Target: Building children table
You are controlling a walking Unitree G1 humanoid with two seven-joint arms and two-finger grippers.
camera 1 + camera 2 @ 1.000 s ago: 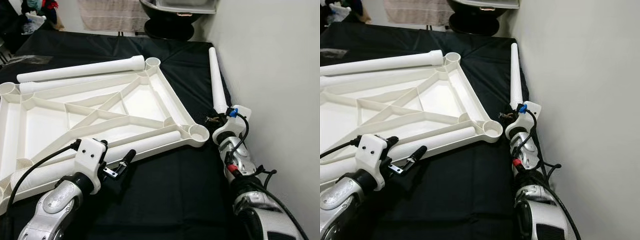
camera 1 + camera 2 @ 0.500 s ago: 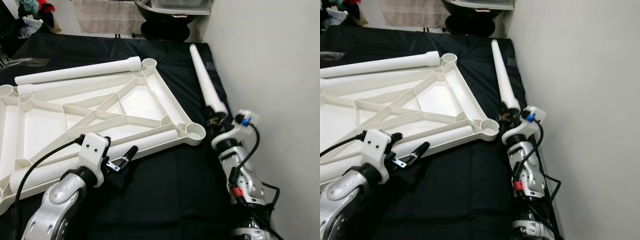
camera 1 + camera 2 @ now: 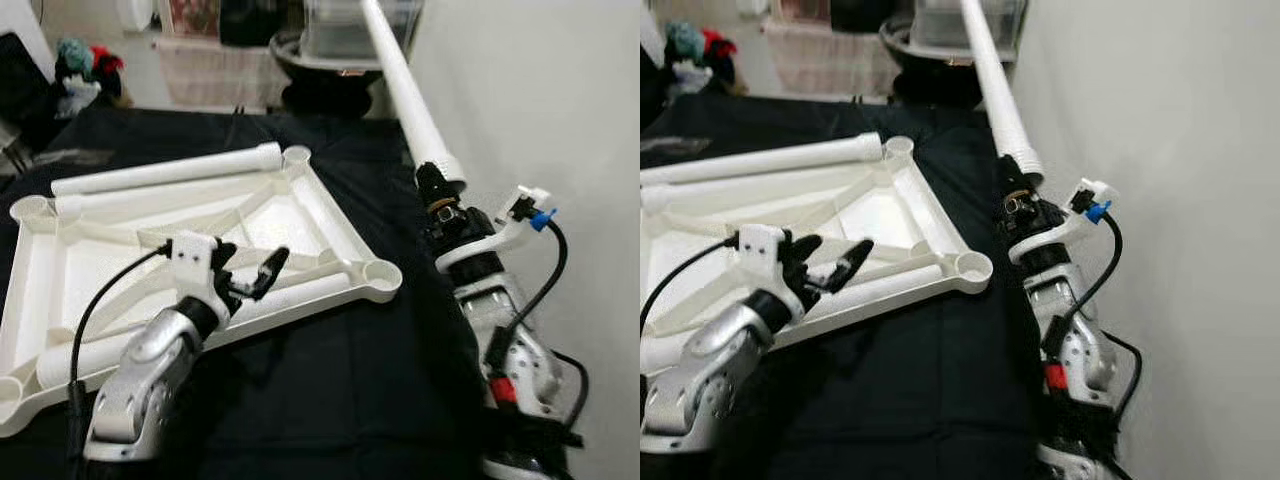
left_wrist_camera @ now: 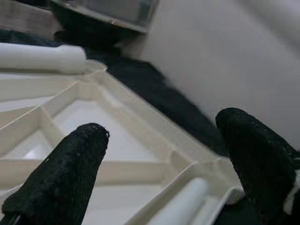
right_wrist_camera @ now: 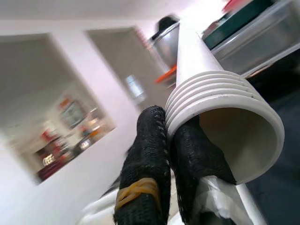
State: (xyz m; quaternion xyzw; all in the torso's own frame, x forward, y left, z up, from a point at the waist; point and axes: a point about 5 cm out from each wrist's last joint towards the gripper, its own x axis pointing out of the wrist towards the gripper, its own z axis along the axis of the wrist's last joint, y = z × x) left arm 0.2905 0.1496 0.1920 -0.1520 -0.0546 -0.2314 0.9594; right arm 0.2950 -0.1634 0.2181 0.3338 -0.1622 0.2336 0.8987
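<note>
The white tabletop frame lies upside down on the black cloth, one round corner socket nearest my right arm. My right gripper is shut on the ribbed rim of a white table leg, held off the cloth and slanting up and away. In the right wrist view one finger sits outside the leg's rim and the other inside. My left gripper hovers open over the frame's near side, its fingers wide apart with nothing between them.
Three more white legs lie by the frame: two along its far edge, one against its near rail. A pale wall runs close on the right. A dark bowl and a hanging towel stand at the back.
My right gripper has lifted the leg off the cloth and tipped it upward. The left gripper has risen and moved forward over the frame. The camera has shifted too.
</note>
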